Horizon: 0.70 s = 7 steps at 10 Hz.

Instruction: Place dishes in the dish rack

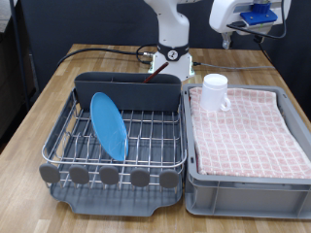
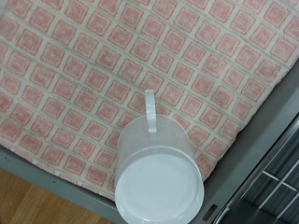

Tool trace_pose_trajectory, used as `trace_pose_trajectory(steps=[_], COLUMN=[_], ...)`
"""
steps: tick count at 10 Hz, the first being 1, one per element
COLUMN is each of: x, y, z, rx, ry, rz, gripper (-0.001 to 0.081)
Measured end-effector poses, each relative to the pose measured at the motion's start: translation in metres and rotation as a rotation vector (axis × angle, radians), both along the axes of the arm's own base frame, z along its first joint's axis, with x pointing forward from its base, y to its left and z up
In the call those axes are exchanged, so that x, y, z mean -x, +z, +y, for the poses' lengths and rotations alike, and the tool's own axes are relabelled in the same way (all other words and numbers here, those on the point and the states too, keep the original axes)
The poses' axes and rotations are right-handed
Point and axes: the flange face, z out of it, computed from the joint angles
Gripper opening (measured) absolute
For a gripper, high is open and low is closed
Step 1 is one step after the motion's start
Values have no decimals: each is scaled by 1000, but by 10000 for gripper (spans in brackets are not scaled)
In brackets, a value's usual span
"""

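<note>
White mug [image 2: 159,175] sits upside down, base up, on the pink checked cloth [image 2: 84,65] lining the grey bin [image 1: 243,189]. It stands near the bin's corner next to the dish rack [image 1: 117,146], handle [image 2: 149,107] pointing out over the cloth. Nothing else rests on the cloth close to it.

Judged step: picking up the mug. To do it well, come straight down and close across the body, or pinch the wall beside the handle; the smooth rounded side may slip if caught off-centre. The bin wall is just beside the mug, so a finger on that side has little room. The cloth is soft, so the mug may tip if nudged.

Relative to the fingers: no fingertips show in the wrist view, which looks down at the mug from above. The mug is apart from the hand, not between the fingers. The gripper [image 1: 225,39] hangs high at the exterior view's top right, well above the bin, holding nothing visible. The fingers are wide apart.

Light-blue plate [image 1: 109,124] already stands on edge in the rack wires. A brown spoon handle is visible behind it.
</note>
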Motion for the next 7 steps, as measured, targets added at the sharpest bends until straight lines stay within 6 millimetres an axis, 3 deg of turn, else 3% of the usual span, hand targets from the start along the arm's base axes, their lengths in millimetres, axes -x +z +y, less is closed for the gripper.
trace_pose_trajectory(steps=[7], x=[-7], y=[-44], z=[9], rx=[52], ry=[29], rz=[61], gripper=[802])
